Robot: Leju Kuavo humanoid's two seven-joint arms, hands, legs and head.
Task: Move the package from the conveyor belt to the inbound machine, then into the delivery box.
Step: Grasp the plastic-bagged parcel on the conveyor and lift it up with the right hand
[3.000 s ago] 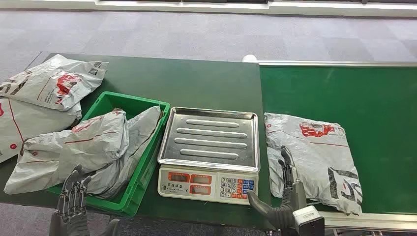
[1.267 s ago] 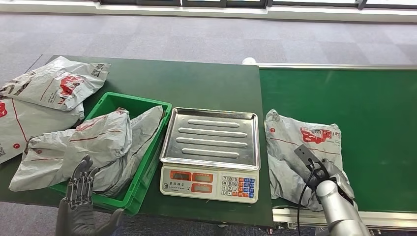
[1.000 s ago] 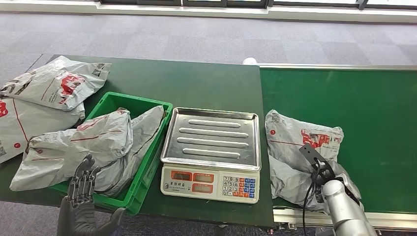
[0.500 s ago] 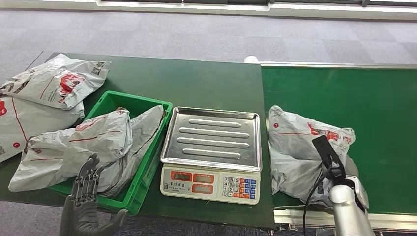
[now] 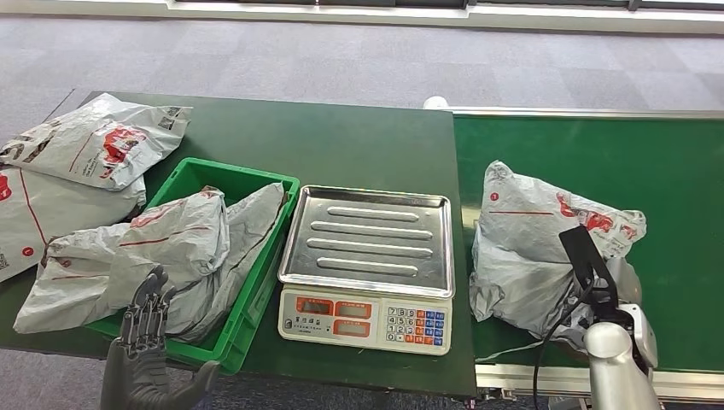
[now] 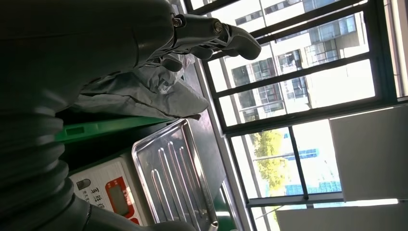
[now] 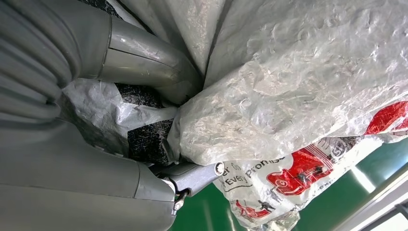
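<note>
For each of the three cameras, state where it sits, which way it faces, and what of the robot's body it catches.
Head view: high on the body, looking forward and down at the scale, green bin and package; left hand and right arm show.
Left wrist view: behind the left hand, facing the scale and windows.
Right wrist view: behind the right hand, pressed into the package.
Shared: scale; package.

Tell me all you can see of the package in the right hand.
The package is a soft grey plastic mailer bag, crinkled and bunched, with red printing and a small red dot. The right hand grips its near edge, pulling it up off the green conveyor belt beside the scale; its lower folds seem to touch the belt.
</note>
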